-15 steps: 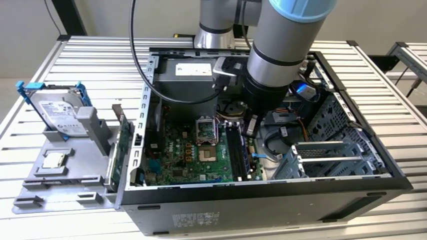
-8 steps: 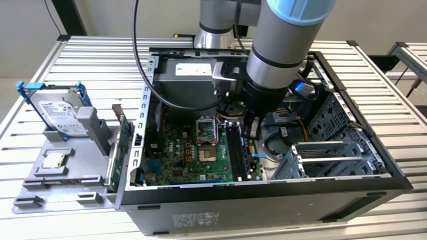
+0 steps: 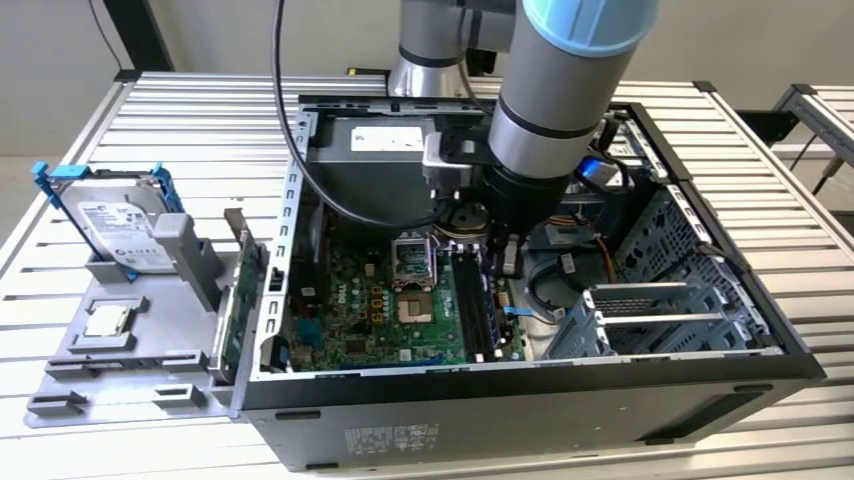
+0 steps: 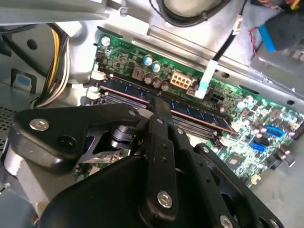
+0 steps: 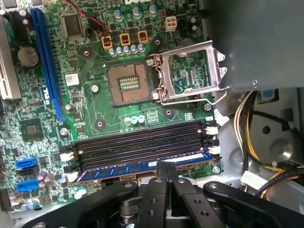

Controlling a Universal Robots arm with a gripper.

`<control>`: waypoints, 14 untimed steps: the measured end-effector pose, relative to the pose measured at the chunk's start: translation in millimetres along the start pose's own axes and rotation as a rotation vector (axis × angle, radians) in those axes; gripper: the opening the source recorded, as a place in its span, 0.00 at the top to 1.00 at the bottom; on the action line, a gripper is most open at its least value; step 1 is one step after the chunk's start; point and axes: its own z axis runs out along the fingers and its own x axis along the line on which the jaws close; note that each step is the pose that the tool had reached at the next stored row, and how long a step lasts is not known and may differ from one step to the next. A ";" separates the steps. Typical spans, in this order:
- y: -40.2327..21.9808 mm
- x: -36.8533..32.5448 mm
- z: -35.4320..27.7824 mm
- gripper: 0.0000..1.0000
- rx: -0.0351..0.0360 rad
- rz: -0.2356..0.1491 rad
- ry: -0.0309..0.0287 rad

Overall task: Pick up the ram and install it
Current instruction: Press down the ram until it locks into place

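Observation:
The ram (image 5: 118,170) is a long blue stick lying along the outermost of the black memory slots (image 5: 142,142) on the green motherboard; it also shows in the second wrist view (image 4: 128,89) and in the exterior view (image 3: 499,308). My gripper (image 5: 166,165) is shut, its two black fingers pressed together, with the tips resting on the ram's top edge near its middle. The same contact appears in the second wrist view (image 4: 159,100). In the exterior view the gripper (image 3: 507,262) reaches down into the open computer case (image 3: 534,385).
An open CPU socket (image 5: 126,83) with its raised metal bracket (image 5: 190,71) lies beside the memory slots. Yellow and black cables (image 5: 251,128) run close to the slot ends. Outside the case, a hard drive (image 3: 120,230) stands in a blue caddy on a grey fixture (image 3: 134,340), beside an upright green card (image 3: 240,310).

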 end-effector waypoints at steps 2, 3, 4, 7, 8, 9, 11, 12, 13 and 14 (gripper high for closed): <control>0.1 0.0 0.1 1.00 0.0022 -0.028 -0.0003; 0.1 0.0 0.1 1.00 0.0027 -0.045 -0.0005; 0.1 0.0 0.1 1.00 0.0025 -0.063 -0.0006; 0.1 -0.1 0.2 1.00 0.0018 -0.118 -0.0010; 0.1 -0.1 0.2 1.00 0.0023 -0.132 -0.0014; 0.2 0.0 0.2 1.00 0.0039 -0.143 -0.0017; 0.8 0.4 0.3 1.00 0.0057 -0.149 -0.0020; 0.8 0.3 0.3 1.00 0.0057 -0.149 -0.0021; 0.8 0.3 0.3 1.00 0.0057 -0.149 -0.0021; 0.7 0.5 0.5 1.00 0.0055 -0.149 -0.0021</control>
